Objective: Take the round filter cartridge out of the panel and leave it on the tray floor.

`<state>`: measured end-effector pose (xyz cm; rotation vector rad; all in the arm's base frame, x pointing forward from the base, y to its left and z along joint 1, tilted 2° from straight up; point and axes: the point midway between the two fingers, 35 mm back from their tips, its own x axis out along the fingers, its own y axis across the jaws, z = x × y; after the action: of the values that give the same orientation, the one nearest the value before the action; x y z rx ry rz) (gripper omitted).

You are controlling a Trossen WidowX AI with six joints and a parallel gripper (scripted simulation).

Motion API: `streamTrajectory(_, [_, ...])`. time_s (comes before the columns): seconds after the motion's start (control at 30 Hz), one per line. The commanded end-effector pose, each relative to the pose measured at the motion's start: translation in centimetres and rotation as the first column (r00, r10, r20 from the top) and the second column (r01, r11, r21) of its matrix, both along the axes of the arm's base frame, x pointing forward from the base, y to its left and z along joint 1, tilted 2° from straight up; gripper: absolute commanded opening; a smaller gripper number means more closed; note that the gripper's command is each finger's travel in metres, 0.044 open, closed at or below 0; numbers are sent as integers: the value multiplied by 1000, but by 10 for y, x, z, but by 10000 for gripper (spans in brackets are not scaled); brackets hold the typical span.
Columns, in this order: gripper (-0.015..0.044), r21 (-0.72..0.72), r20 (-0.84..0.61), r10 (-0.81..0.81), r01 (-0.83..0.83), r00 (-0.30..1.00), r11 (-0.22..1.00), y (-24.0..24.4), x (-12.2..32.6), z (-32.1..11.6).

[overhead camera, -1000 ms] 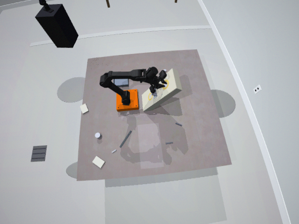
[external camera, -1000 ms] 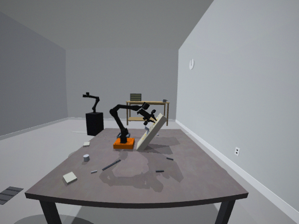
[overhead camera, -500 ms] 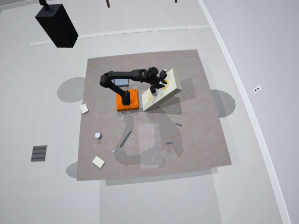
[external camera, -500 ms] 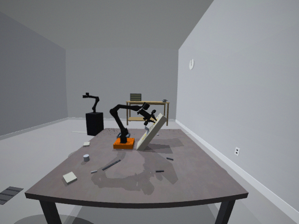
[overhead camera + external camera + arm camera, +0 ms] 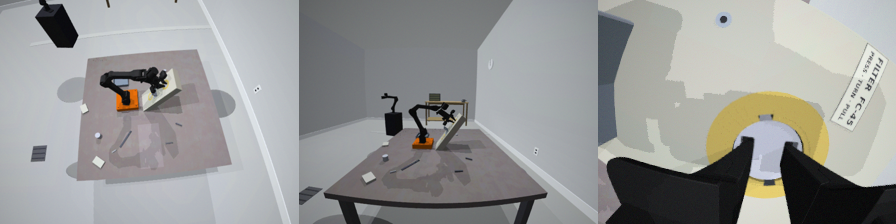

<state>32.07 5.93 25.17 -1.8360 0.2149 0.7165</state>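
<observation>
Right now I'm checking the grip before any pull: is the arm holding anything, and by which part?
Yes. The gripper is shut on the round filter cartridge inside the yellow ring, its jaws set into the cartridge's face on the panel.
</observation>
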Motion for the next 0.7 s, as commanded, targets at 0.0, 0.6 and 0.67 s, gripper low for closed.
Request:
streamTrajectory(0.0, [0, 1, 2, 1, -1, 1000, 1000, 0, 1, 0])
streamTrajectory(0.6, [0, 377, -150, -259, 298, 954, 877, 1, 5, -3])
streamTrajectory(0.67, [0, 420, -178, -288, 337, 941, 842, 1, 5, -3])
